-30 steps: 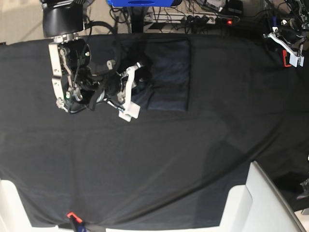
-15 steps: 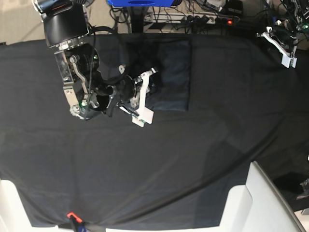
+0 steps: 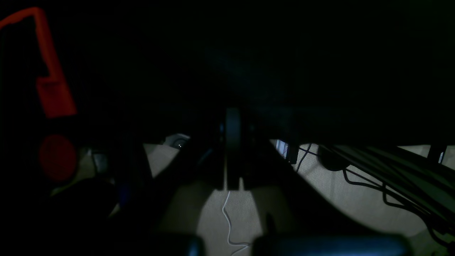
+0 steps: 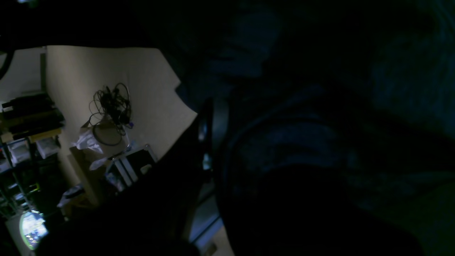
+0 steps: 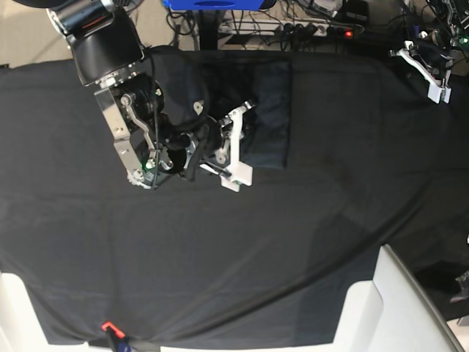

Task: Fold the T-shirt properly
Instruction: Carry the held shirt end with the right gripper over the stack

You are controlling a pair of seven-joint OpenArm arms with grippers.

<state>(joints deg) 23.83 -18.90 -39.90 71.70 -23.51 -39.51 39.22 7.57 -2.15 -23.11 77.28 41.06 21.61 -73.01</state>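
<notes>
The T-shirt (image 5: 267,110) lies at the back middle of the black tablecloth (image 5: 293,235) as a dark slate-grey, partly folded rectangle. My right gripper (image 5: 236,150), with white fingers, hangs over the shirt's left front part, shut on a fold of its fabric. In the right wrist view bluish cloth (image 4: 291,142) drapes right beside the dark finger (image 4: 208,131). At the table's far right corner my left gripper (image 5: 434,81) is shut and holds nothing. Its closed fingers (image 3: 231,142) point down toward the tablecloth.
White furniture corners (image 5: 396,308) stick up at the front right and front left. Cables and a power strip (image 5: 322,31) lie behind the table's back edge. A red clamp part (image 3: 53,92) shows beside the left wrist camera.
My right arm has swung to the right, carrying the shirt's left side over toward its right half. The left gripper has turned slightly at its corner.
</notes>
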